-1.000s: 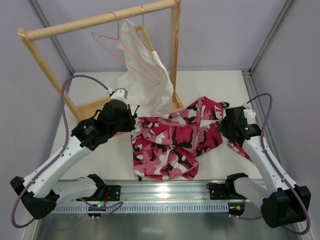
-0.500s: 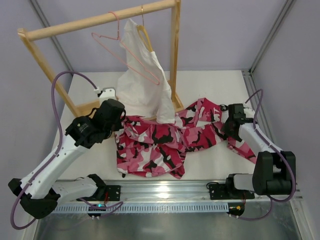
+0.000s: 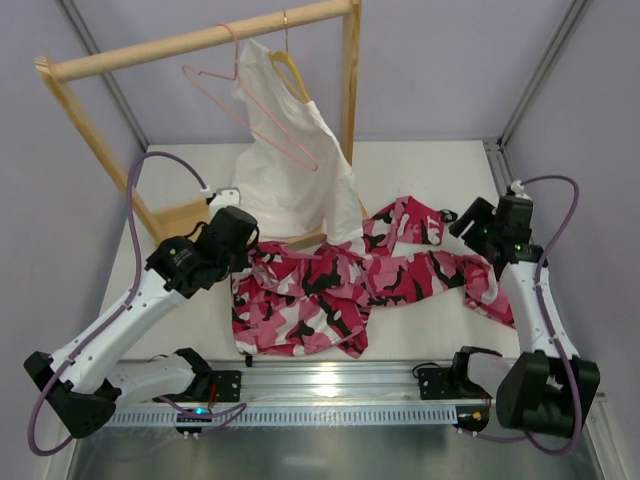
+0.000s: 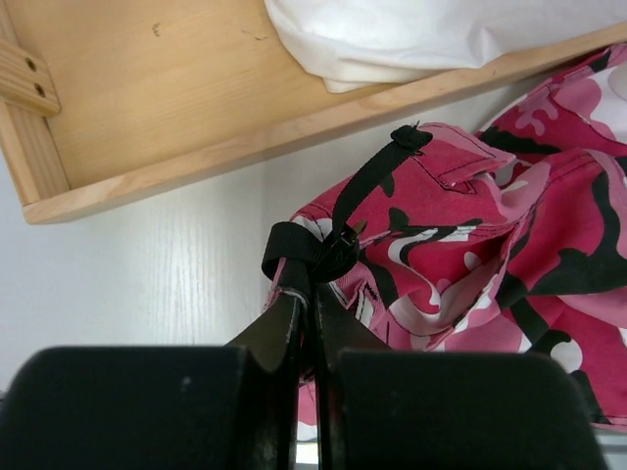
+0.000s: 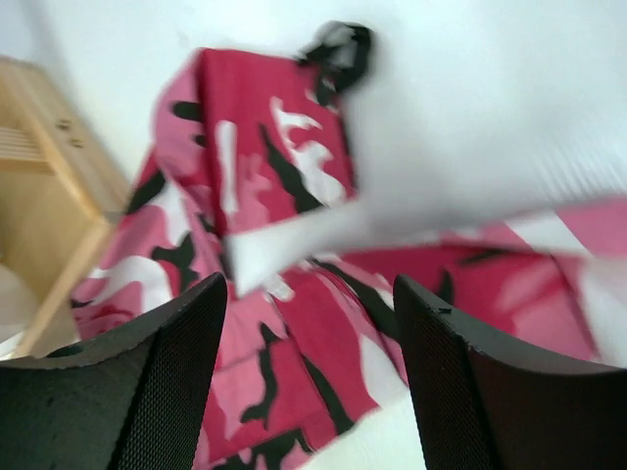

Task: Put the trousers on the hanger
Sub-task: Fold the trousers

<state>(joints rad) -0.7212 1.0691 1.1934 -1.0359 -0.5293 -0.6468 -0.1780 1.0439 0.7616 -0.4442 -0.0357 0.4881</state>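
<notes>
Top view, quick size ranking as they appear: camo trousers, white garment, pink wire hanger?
1. trousers, the widest spread.
2. white garment; it hangs nearer the camera, which may enlarge it.
3. pink hanger, only a thin outline.

The camouflage trousers (image 3: pixel 340 290) lie crumpled across the worktop (image 3: pixel 420 170). The thin pink wire hanger (image 3: pixel 212 90) hangs tilted, seemingly by its hook, from the wooden rail (image 3: pixel 150 47).

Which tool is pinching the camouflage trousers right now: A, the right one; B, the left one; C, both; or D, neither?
B: in the left wrist view the left tool is shut on the edge of the trousers, while the right tool stands open above the cloth with nothing between its fingers.
</notes>
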